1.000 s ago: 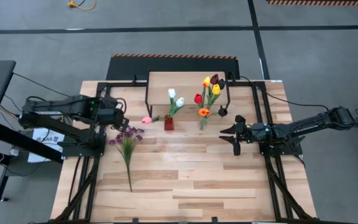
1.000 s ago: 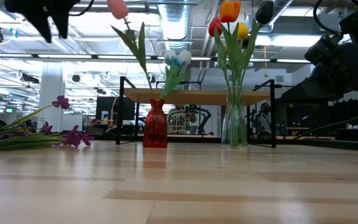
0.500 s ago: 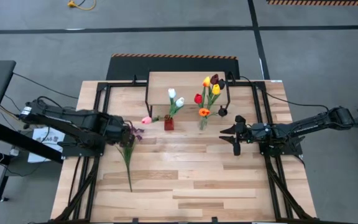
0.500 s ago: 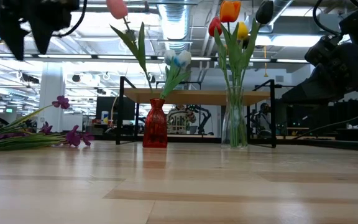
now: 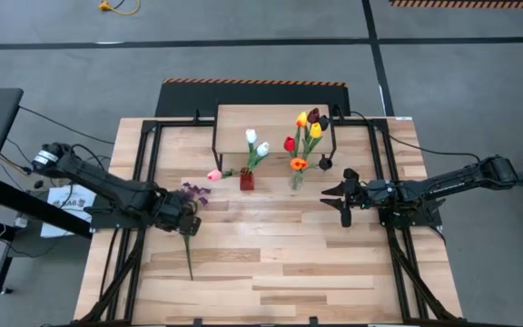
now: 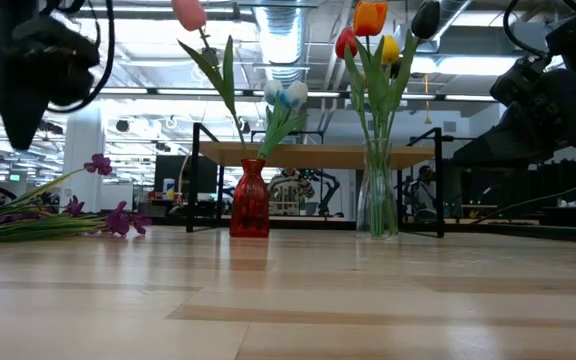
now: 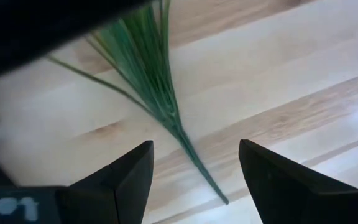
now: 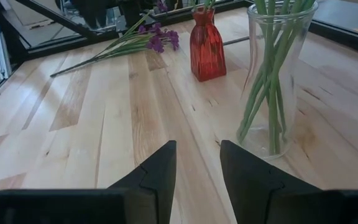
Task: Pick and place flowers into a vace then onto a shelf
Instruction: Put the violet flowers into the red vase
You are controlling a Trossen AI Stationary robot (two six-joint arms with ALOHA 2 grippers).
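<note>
Right now the left gripper (image 5: 187, 221) hangs over the purple sprig (image 5: 187, 234), which lies flat on the table (image 5: 271, 263) at its left side, blooms toward the far edge and stem tip toward the near edge. Its fingers (image 7: 120, 180) stand apart with nothing between them, straddling the thin green stem where the leaves gather into one stalk. The other flowers are already placed: white tulips and a leaning pink one in the red vase (image 5: 246, 180), and a red, orange, yellow and dark bunch in the glass vase (image 5: 296, 177), both standing on the table just in front of the shelf (image 5: 266, 123), not on it. The right gripper (image 5: 345, 200) waits to the right of the glass vase, its fingers a little apart and empty. The likely trouble is the pinch itself: the stem is thin and lies flat on the wood, so fingers closing too high may shut on air, while coming down too hard may press the tips into the boards. A grip taken toward the leafy end could also let the long stalk droop and swing, making it awkward to thread into a narrow vase neck and perhaps knocking the pink tulip loose.
</note>
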